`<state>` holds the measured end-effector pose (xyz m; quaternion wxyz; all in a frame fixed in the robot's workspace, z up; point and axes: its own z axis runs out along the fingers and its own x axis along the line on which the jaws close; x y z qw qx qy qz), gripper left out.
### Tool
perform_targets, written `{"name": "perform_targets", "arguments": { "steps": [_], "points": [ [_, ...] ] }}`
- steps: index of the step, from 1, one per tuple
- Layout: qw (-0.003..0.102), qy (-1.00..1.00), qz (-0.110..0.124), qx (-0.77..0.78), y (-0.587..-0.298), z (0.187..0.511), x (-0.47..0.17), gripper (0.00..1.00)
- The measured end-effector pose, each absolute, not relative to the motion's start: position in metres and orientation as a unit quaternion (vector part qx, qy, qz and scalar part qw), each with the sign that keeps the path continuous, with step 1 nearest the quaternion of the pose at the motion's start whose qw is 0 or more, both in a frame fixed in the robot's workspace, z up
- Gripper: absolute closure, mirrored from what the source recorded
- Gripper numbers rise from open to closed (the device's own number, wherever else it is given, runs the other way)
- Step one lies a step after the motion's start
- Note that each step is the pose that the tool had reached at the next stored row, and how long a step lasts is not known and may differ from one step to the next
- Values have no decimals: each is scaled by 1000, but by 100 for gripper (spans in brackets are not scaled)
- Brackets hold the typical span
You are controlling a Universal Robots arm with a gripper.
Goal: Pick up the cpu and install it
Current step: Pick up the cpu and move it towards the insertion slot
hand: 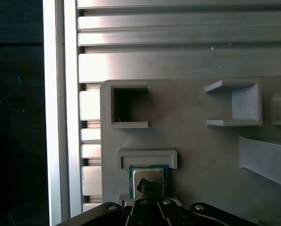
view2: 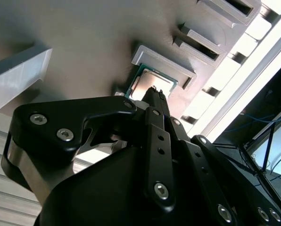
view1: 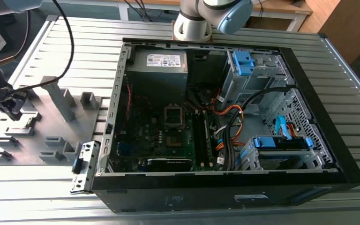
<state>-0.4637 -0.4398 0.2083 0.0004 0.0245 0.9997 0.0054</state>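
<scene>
The cpu [hand: 148,173], a small square chip with a pale silvery top and a green rim, lies in a shallow pocket of the grey fixture plate [hand: 202,150]. It is also seen in the second wrist view as the cpu [view2: 144,83]. My gripper [hand: 147,187] is right at the chip, its dark tips together over the chip's top, shut with nothing between them. The same stance appears for the gripper [view2: 155,94] in the second wrist view. At the exterior view's left the gripper [view1: 9,105] hangs over the fixture plate [view1: 36,140]. The motherboard's silver socket frame [view1: 174,115] sits inside the open computer case [view1: 305,154].
Raised grey holders and posts [view1: 58,96] stand on the fixture plate around the gripper. Cables [view1: 230,119], blue drive brackets [view1: 280,143] and the grey power-supply box [view1: 158,61] crowd the case. The ribbed aluminium table [view1: 36,187] has its edge close to the fixture.
</scene>
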Motion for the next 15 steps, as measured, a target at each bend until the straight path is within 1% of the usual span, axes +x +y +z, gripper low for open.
{"name": "perform_targets", "arguments": {
  "steps": [15],
  "points": [
    [0,1000,5,25,-441,206,-464,89]
  ]
}}
